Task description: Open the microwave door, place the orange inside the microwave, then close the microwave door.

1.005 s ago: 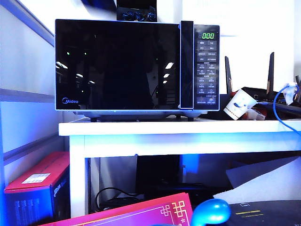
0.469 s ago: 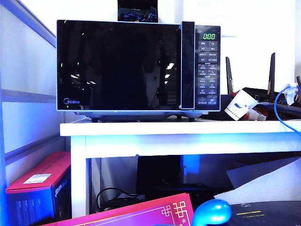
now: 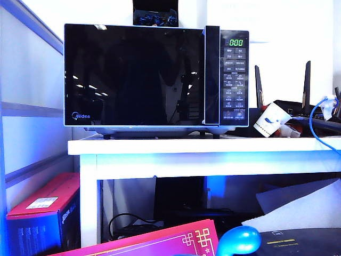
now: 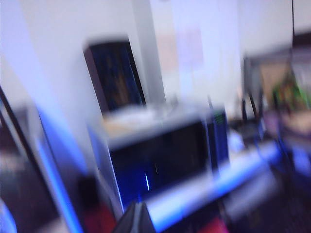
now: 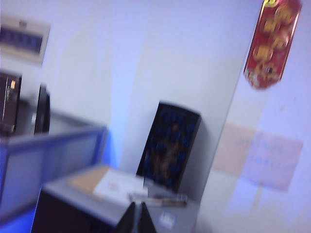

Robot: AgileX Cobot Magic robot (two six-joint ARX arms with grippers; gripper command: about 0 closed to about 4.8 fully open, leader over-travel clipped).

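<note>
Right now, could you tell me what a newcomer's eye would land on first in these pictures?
The big black microwave on the white table, its glossy door shut and its green display lit. Beside it on the right lies a crumpled white paper cup. The left gripper and right gripper show only as dark tips in blurred wrist views.

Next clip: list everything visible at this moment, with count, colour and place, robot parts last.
microwave: one, black with silver trim, on the white table; display lit green.
microwave door: one, glossy black, shut.
table: one, white.
paper cup: one, white, tipped, right of the microwave.
router: one, black, behind the cup.
cable: one, blue, far right.
box: one, red, left of the table.
orange: none in view.
left end effector: wrist view only, blurred.
right end effector: shut, empty, above the microwave top.
</note>
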